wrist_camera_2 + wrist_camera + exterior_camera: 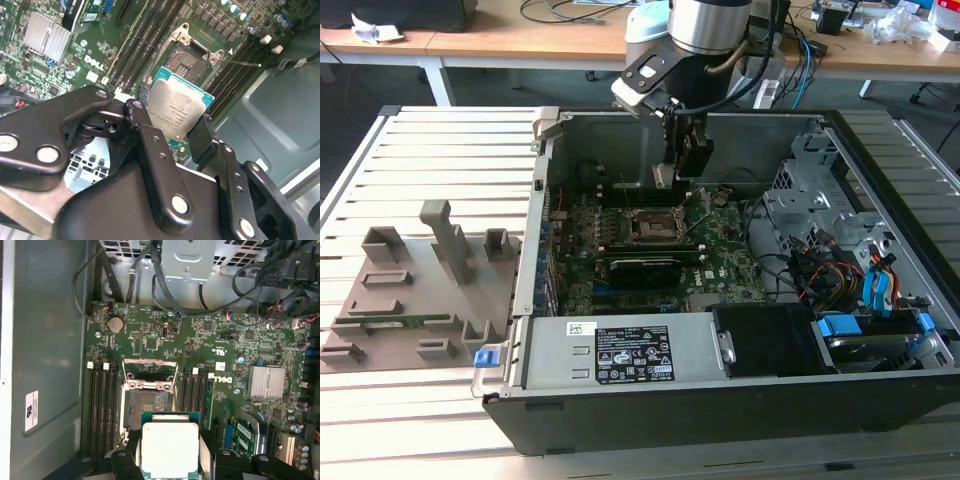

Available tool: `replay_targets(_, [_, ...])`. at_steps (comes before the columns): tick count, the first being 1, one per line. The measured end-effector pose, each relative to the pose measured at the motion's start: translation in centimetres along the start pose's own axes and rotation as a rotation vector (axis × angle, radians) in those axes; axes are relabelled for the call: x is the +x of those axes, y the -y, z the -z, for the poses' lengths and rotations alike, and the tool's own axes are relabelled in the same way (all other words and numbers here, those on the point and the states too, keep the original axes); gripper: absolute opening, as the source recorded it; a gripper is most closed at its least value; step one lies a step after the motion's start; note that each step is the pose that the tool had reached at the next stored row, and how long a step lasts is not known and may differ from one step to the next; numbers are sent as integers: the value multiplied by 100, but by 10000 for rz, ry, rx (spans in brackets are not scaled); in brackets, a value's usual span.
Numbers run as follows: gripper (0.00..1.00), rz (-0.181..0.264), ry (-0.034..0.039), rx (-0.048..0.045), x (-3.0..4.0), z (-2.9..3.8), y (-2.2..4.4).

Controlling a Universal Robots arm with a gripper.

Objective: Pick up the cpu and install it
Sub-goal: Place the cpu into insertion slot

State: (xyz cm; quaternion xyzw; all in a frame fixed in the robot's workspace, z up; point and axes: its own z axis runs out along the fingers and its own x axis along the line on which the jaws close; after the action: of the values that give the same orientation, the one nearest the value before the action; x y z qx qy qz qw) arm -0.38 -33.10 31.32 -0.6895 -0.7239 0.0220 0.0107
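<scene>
The tool (170,122), its black linked fingers (145,135) closest to the lens in the second wrist view, is clamped on two opposite edges of the cpu (170,447), whose dull silvery top shows in both wrist views. The cpu hangs clear above the green motherboard (190,335), just beside the dark socket (148,407), which lies uncovered with its metal bracket swung up, so the chip is not yet seated. In the exterior view the arm stands inside the opened computer case (720,410), which lies on the slatted desk (430,150).
</scene>
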Motion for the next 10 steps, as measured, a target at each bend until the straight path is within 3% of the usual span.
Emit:
replay_targets(6, [55, -1058, -50, 16, 0, -1, 0])
replay_targets(10, [55, -1471, -69, 22, 0, -2, 0])
